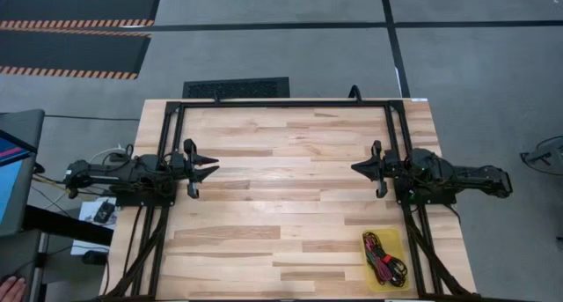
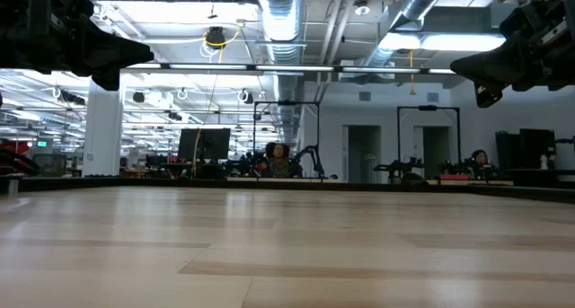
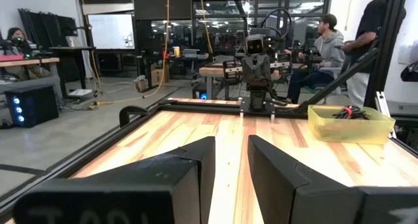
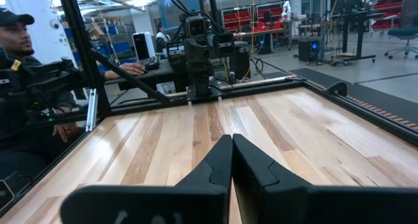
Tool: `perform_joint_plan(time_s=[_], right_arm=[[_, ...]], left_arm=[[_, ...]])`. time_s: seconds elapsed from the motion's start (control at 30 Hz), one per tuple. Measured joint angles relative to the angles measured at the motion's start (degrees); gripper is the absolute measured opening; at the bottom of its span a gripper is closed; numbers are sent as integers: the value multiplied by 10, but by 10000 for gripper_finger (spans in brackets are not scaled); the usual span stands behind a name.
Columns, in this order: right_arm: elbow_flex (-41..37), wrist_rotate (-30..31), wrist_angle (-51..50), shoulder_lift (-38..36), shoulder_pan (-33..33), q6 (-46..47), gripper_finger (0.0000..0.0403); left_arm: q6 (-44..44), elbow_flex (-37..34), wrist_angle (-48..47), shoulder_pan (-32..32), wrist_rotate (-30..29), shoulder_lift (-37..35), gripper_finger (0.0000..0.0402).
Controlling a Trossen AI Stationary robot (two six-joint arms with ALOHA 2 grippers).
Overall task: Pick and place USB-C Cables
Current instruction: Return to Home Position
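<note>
The USB-C cables (image 1: pixel 383 258) lie heaped together inside the translucent yellow tray (image 1: pixel 395 237), which sits near the 5 o'clock corner of the wooden table (image 1: pixel 281 205) in the high view. Black, red and magenta strands show in the tangle, but the separate bundles cannot be counted. In the left wrist view the same tray (image 3: pixel 351 129) stands on the wood with the cables (image 3: pixel 346 112) rising just above its rim.

The left gripper (image 1: pixel 214 168) hangs over the table's 9 o'clock side, holding nothing. Its 2 fingers (image 3: pixel 189 168) are parted by a narrow gap through which the wood shows. The right gripper (image 1: pixel 355 167) hangs over the 3 o'clock side, facing the left one across the planks. Its fingers (image 4: pixel 219 162) are pressed together at the tips around nothing. Both grippers are well apart from the tray.

A person (image 4: pixel 26 87) is close beside the table's frame in the right wrist view.
</note>
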Motion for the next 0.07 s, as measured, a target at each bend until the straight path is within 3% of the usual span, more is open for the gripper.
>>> perform_joint_plan(time_s=[0.07], right_arm=[[0,0,0,0,0,0,31]], left_arm=[[0,0,0,0,0,0,82]])
